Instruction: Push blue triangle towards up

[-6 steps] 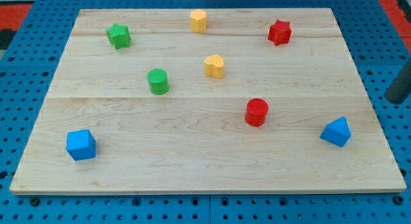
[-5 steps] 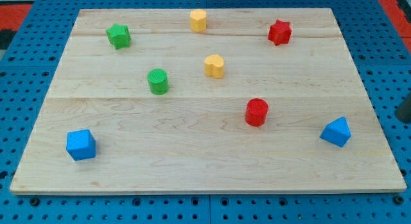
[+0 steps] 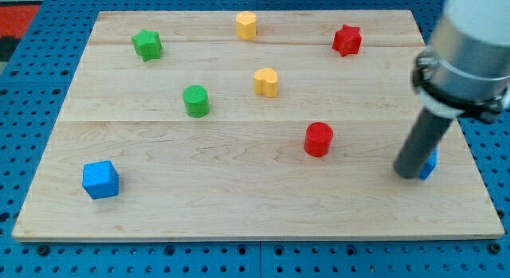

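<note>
Fingerless (rod only): my tip [image 3: 409, 174] at lower right, hiding most of blue triangle [image 3: 431, 165]; probably light, slidy, best nudged from underneath.

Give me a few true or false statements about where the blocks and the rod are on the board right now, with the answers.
1. My tip sits right in front of the blue triangle, hiding most of it. True.
2. The red cylinder is touching the tip. False: bare board separates them.
3. The blue cube is near the view's bottom left. True.
4. The green star lies at the view's bottom right. False: it is at the top left.
5. The yellow heart is left of the green cylinder. False: it is right of it.
</note>
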Motion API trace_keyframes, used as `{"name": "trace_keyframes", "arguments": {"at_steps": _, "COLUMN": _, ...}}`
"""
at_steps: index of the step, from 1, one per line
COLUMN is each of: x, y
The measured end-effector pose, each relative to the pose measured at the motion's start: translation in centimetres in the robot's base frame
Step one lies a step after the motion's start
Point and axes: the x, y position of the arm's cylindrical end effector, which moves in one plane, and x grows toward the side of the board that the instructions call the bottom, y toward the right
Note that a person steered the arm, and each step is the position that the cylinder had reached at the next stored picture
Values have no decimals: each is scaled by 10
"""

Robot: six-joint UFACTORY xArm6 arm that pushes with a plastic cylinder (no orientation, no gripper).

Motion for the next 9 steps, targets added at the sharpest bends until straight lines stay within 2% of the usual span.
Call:
{"name": "trace_keyframes", "arguments": {"at_steps": 1, "x": 17, "y": 1}}
{"name": "trace_keyframes", "arguments": {"at_steps": 3, "x": 21, "y": 57}}
{"name": "trace_keyframes", "arguments": {"at_steps": 5, "x": -7, "y": -17}}
{"name": "trace_keyframes", "arguments": {"at_steps": 6, "x": -32, "y": -19}}
{"name": "trace_keyframes", "arguments": {"at_steps": 7, "x": -33, "y": -19}}
{"name": "trace_keyframes", "arguments": {"at_steps": 9, "x": -12, "y": 23}}
